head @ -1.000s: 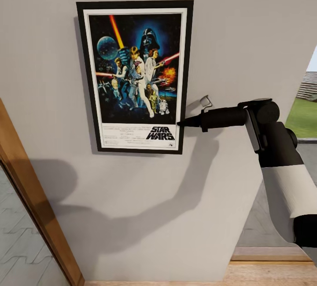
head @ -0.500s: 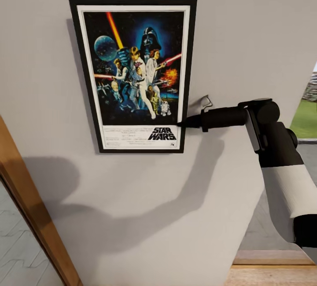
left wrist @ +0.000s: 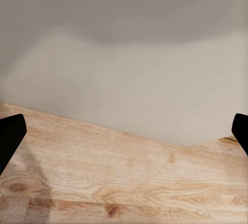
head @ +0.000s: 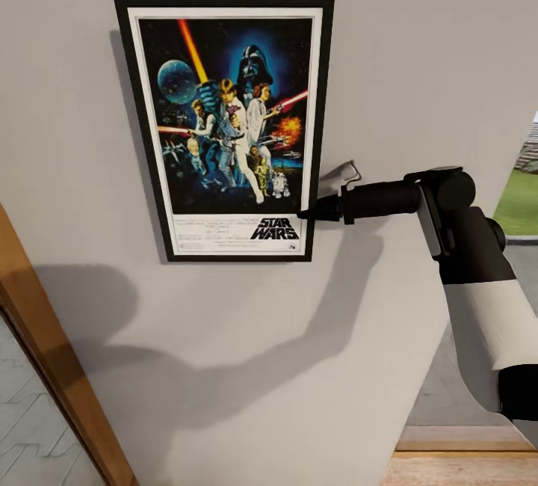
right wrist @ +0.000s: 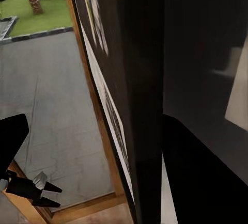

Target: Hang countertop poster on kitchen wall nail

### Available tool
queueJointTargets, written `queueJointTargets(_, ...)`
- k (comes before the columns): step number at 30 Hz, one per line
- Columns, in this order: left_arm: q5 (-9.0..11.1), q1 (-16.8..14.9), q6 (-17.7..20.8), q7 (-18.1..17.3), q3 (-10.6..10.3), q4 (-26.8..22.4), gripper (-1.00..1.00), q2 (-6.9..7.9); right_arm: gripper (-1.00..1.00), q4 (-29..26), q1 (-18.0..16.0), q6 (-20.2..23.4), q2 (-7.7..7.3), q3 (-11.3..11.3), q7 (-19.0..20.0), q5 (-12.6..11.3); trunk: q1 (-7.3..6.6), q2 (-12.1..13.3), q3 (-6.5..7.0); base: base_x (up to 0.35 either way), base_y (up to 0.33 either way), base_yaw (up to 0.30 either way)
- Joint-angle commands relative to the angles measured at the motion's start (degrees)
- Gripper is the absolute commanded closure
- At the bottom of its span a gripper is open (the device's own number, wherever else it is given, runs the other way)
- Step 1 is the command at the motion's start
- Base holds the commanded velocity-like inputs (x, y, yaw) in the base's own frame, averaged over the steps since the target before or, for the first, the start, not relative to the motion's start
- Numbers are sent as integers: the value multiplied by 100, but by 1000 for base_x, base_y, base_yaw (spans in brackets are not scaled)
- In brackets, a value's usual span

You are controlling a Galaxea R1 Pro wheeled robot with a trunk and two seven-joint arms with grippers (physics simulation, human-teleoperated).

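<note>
- Head view puts the poster (head: pixel 228 127) flat against the grey wall (head: pixel 418 45), upright, with my right gripper (head: pixel 305 213) open at its right edge low down, beside the STAR WARS logo.
- My right jaws are open around the poster frame; in the right wrist view the black frame edge (right wrist: pixel 142 95) runs straight between the fingers.
- My left gripper (left wrist: pixel 124 131) has its 2 fingertips wide apart at the picture's sides with nothing between, facing the wooden floor (left wrist: pixel 129 182) and the wall's foot.
- A small metal piece (head: pixel 349 172) sticks out of my right gripper just right of the frame, above my right arm.
- Risk, as I judge it: I cannot see any nail behind the poster, so if the frame has not caught, it drops to the floor.
- A second risk: pushing 1 low edge only could tip the frame.
- Against 1 s ago, the poster sits slightly higher and larger in the head picture; much of that looks like camera shift, since the doorframe (head: pixel 60 366) moved too.
</note>
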Motion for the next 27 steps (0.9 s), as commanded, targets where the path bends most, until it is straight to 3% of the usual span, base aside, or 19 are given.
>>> queueJointTargets(1, 44, -6, -16, -21, -27, 11, -100, 1, -100, 47, -3, 50, -3, 2, -183, 100, 6, 2, -5, 2, 0, 0)
queueJointTargets(14, 44, -6, -23, -26, -26, 10, -100, 1, -100, 47, -3, 50, -3, -3, -183, 92, 6, 2, -5, -14, 0, 0)
queueJointTargets(27, 44, -6, -25, -38, -27, 11, -100, 1, -100, 47, -3, 50, -3, -4, -183, 91, 6, 2, -5, -276, 0, 0)
